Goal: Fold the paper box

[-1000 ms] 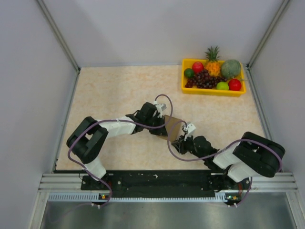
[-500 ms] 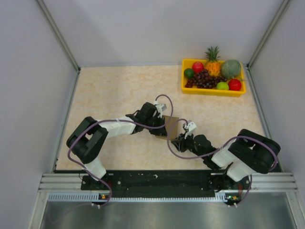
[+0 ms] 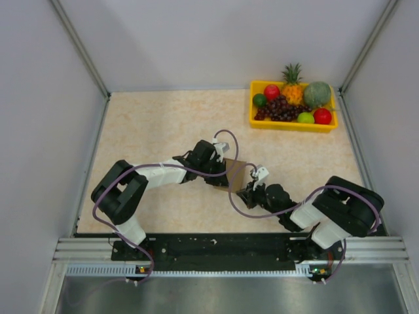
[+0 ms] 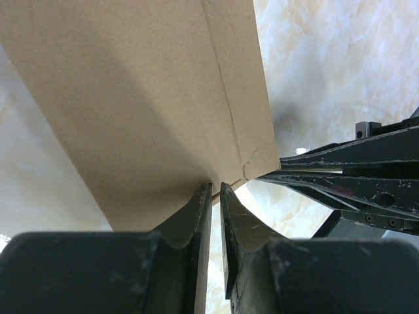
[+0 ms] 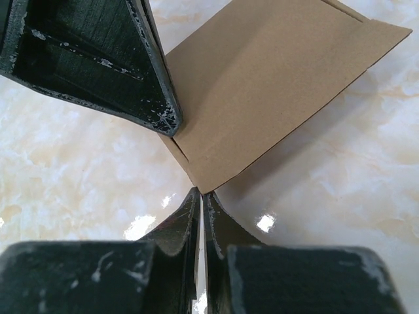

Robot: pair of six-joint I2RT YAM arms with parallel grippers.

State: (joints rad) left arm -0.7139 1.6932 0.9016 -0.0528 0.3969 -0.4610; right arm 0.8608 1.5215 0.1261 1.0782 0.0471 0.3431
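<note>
Jaws on my left gripper (image 4: 216, 188) are nipped onto the edge of the paper box (image 4: 150, 98) just ahead; my right gripper (image 5: 201, 194) is closed at its corner, hold unclear. Light, creasable card: I'd grip near folds.

The paper box (image 3: 237, 171) sits near the middle of the table (image 3: 150, 124), a little right of centre, between the two grippers. The left gripper (image 4: 216, 188) meets its left side, reaching in from the left. The right gripper (image 5: 200, 194) touches a near corner, coming from the right and nearer side. The tray (image 3: 291, 125) lies well apart in the far right corner, with fruit (image 3: 283, 108) in it.
</note>
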